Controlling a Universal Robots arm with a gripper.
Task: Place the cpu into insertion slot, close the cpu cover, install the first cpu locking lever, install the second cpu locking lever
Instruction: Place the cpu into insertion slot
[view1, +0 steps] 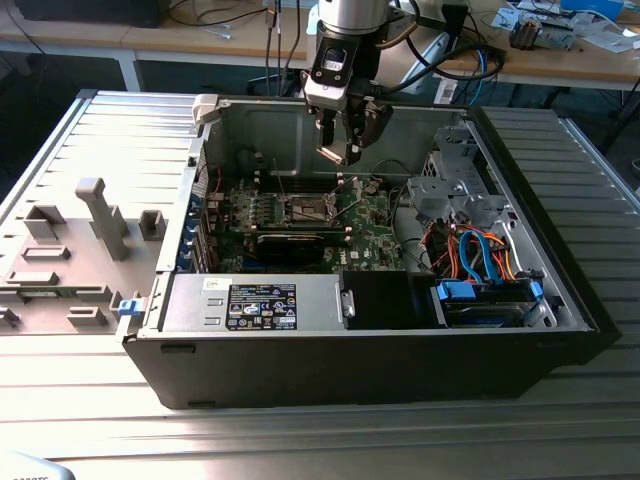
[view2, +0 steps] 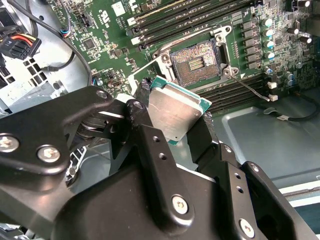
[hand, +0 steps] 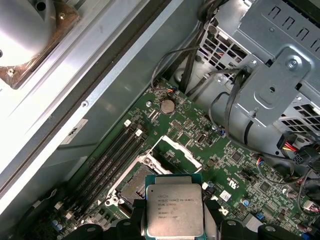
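Observation:
My gripper (view1: 340, 150) hangs inside the open computer case, above the green motherboard (view1: 365, 225), and is shut on the cpu (view2: 177, 111). The cpu is a flat square chip with a silvery top, pinched at two opposite edges by the black fingers (view2: 145, 120). It is tilted and off the board. The insertion slot (view2: 196, 62) lies bare below it, its contact field showing, also seen as the insertion slot (view1: 310, 207) mid-board. The cpu cover (hand: 176, 150) stands swung open beside the slot. A thin metal lever (view2: 250, 90) sticks out along one side of the socket.
The case walls (view1: 250, 120) ring the board. A power supply (view1: 265, 300) and a drive bay with blue and orange cables (view1: 480, 262) line the near side. Long black memory slots (view2: 200, 15) run beside the socket. Grey fixtures (view1: 100, 215) stand at the exterior view's left.

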